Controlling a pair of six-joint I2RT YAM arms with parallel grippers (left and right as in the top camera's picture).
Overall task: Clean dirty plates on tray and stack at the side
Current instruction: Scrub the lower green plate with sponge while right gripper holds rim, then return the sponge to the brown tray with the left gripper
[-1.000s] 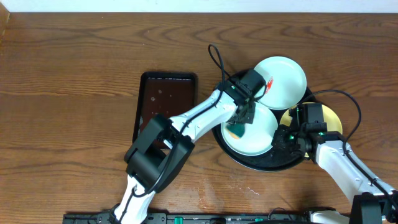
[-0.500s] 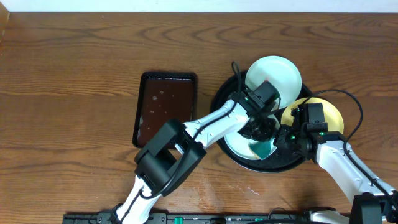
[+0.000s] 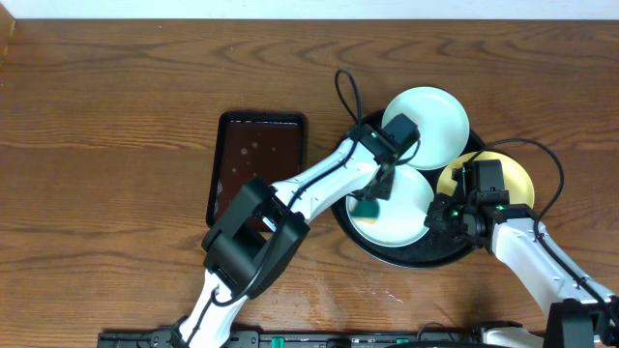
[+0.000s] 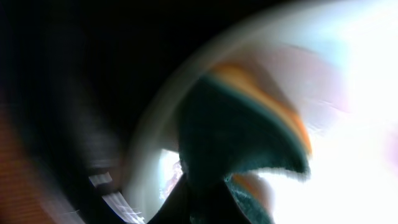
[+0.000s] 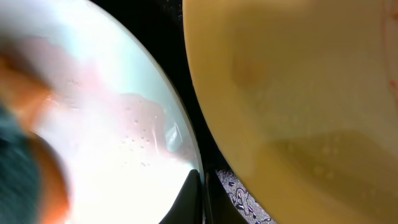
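The black round tray point(image 3: 418, 255) holds three plates. My left gripper point(image 3: 373, 196) is shut on a teal and orange sponge point(image 3: 366, 206) and presses it on the left part of the front bluish-white plate point(image 3: 404, 213). The sponge point(image 4: 249, 130) shows in the middle of the blurred left wrist view, with my left gripper point(image 4: 205, 205) at its lower edge. My right gripper point(image 3: 440, 215) is shut on that plate's right rim; the right wrist view shows the fingers point(image 5: 202, 196) pinching the wet plate point(image 5: 124, 137). A second bluish-white plate point(image 3: 435, 124) lies behind. The yellow plate point(image 3: 508, 179) point(image 5: 298, 93) lies at the right.
A smaller rectangular dark-brown tray point(image 3: 256, 159) lies on the wood tabletop point(image 3: 116, 145) left of the round tray. The left arm crosses over it toward the plates. Wet black tray floor point(image 5: 245, 196) shows between the two plates.
The left gripper swept the sponge from the plate's left side to its right side and back to the left. The right gripper has kept its hold on the rim.
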